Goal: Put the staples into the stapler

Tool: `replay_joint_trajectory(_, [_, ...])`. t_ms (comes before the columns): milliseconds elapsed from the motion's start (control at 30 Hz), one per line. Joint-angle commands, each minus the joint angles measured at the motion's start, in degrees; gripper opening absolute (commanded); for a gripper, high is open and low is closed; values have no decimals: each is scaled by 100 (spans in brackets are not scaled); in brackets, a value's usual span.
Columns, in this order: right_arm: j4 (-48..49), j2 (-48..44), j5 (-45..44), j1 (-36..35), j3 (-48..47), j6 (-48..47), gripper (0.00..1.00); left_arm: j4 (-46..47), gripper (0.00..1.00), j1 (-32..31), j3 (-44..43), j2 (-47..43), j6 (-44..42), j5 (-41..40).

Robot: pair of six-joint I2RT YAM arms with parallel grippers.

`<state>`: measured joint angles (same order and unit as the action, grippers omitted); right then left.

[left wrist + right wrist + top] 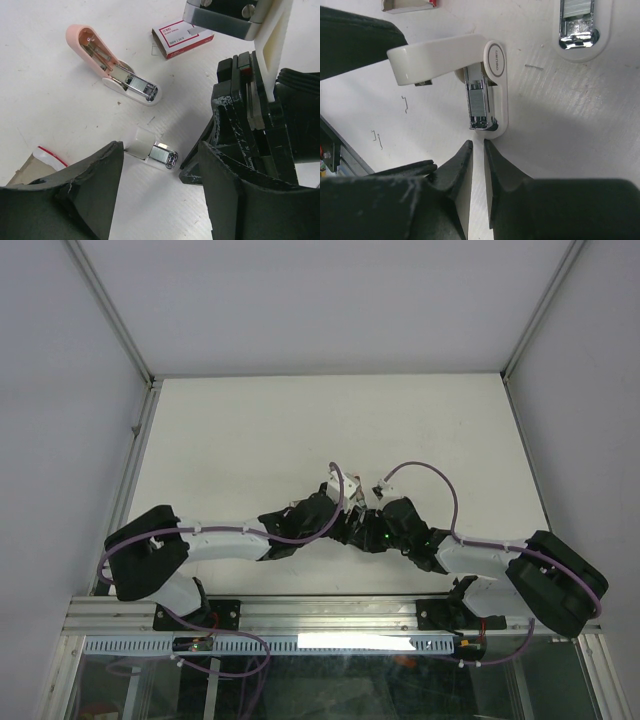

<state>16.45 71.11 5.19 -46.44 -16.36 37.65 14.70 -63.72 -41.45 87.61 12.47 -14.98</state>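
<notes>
You have the white stapler lying on the bench with its top arm swung up and the magazine exposed. A silvery strip, which looks like the staples, sits in that channel, though you cannot be sure from here that it is fully seated. By that reading the loading itself is mostly done, and what is left is to press the arm down and shut the stapler. Your right pincer points at the magazine's front end, just short of it, its fingers drawn almost together with only a thin slit between them and nothing in it. Your left pincer is about half open, one finger on either side of the white stapler, gripping nothing. The pink stapler lies open further off, near the red-and-white box.
</notes>
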Motion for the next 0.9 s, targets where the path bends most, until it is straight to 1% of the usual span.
replay_joint_trajectory(0, [-54, 123, -396, -9, 25, -56, 18, 386, 63, -272, 23, -247, 56, 942])
replay_joint_trajectory(67, [-69, 115, -396, -8, 28, -56, 18, 393, 63, -272, 39, -245, 67, 1099])
replay_joint_trajectory(167, [-122, 52, -430, -13, 25, -71, 18, 400, 70, -272, 87, -284, 111, 1228])
replay_joint_trajectory(333, [-299, -171, -483, -14, 5, -172, 21, 481, 77, -272, 214, -419, 128, 1529])
replay_joint_trajectory(433, [-380, -281, -519, -11, 9, -219, 23, 612, 78, -272, 253, -438, 143, 1833])
replay_joint_trajectory(500, [-389, -276, -505, 0, 10, -237, 23, 663, 78, -263, 247, -400, 150, 1883])
replay_joint_trajectory(600, [-395, -253, -461, -1, 10, -232, 23, 665, 79, -263, 261, -462, 216, 1579])
replay_joint_trajectory(700, [-398, -321, -440, -1, 26, -240, 24, 488, 85, -135, 238, -803, 505, 1038])
replay_joint_trajectory(867, [-430, -494, -352, -2, 47, -362, 27, 168, 89, 484, 128, -1342, 1133, 1084])
